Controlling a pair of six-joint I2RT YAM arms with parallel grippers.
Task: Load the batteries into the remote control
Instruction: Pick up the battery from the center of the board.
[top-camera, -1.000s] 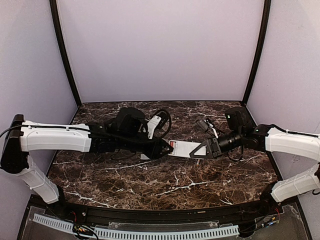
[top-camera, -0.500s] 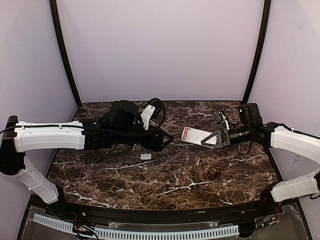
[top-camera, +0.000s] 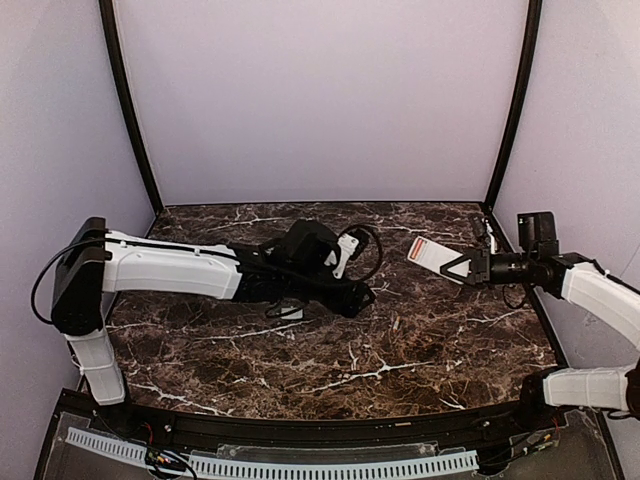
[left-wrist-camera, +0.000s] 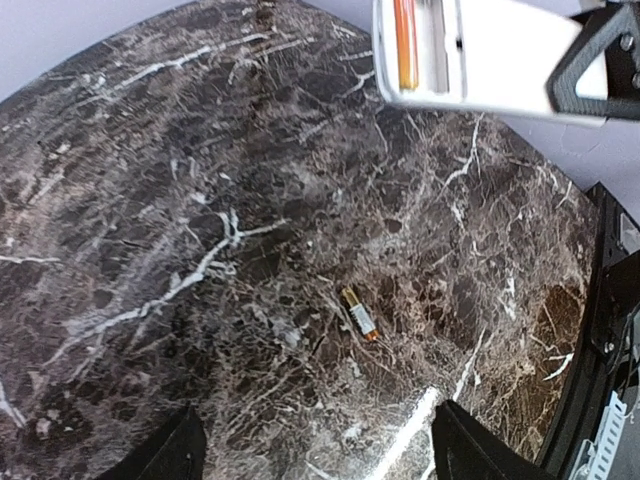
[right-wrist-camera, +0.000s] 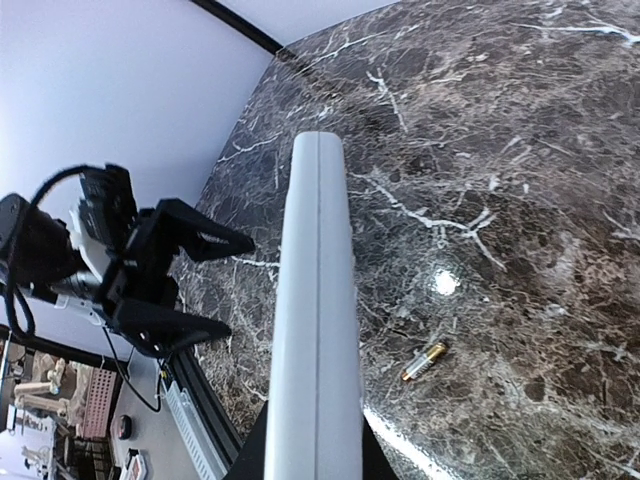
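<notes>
Marble table (top-camera: 400, 360): wrist views reveal a loose battery (left-wrist-camera: 358, 314); left gripper (left-wrist-camera: 325, 446) gapes, right gripper (top-camera: 450, 266) clamps the remote control (top-camera: 428, 251).

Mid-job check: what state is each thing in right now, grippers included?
remote control: held clear of the table, battery bay open.
orange battery: seated in the battery bay.
loose battery: lying on the table, untouched.
small white piece: flat on the table beside the left arm.
left gripper: open, empty.
right gripper: shut on the remote control.
</notes>
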